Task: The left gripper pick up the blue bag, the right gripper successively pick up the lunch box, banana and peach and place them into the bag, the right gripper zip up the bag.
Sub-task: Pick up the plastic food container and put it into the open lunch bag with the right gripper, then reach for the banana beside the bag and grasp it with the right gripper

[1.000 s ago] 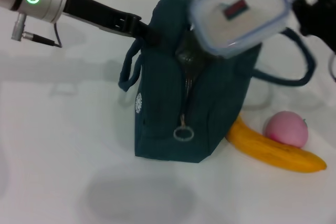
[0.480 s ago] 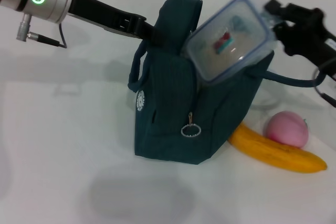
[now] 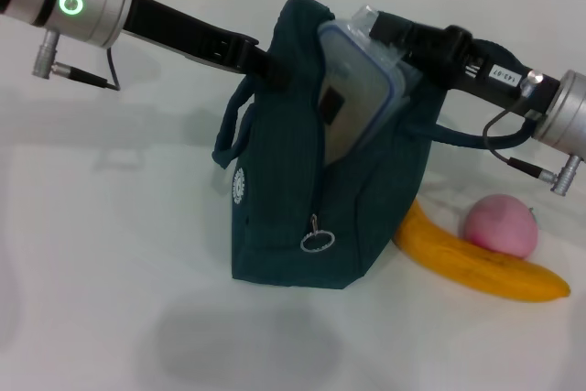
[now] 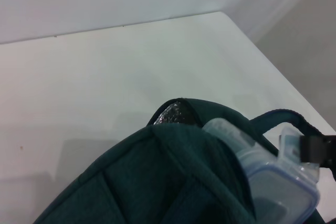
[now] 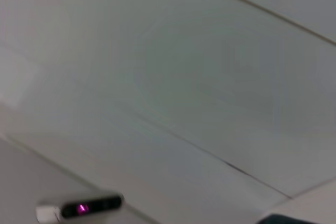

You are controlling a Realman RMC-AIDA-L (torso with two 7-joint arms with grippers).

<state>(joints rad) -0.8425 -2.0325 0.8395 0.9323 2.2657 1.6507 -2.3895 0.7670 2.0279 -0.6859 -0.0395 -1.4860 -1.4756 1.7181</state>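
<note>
The blue bag (image 3: 275,199) stands upright mid-table with its top open. My left gripper (image 3: 272,68) reaches in from the left and is shut on the bag's upper left rim. The clear lunch box (image 3: 359,98) with a blue-edged lid stands on edge, its lower half inside the opening. My right gripper (image 3: 396,36) holds the box's upper end from the right. To the right of the bag, the banana (image 3: 481,266) and the pink peach (image 3: 499,226) lie on the table. The left wrist view shows the bag (image 4: 157,182) and the lunch box (image 4: 273,182) from close up.
A zipper pull ring (image 3: 318,241) hangs down the bag's front. The bag's carry strap (image 3: 476,142) loops out to the right under my right arm. White table (image 3: 110,254) lies open to the left and front. The right wrist view shows mostly pale surfaces.
My right gripper swung the lunch box down from above the bag, turned it on edge and lowered it into the opening. The bag shifted slightly; banana and peach stayed put.
</note>
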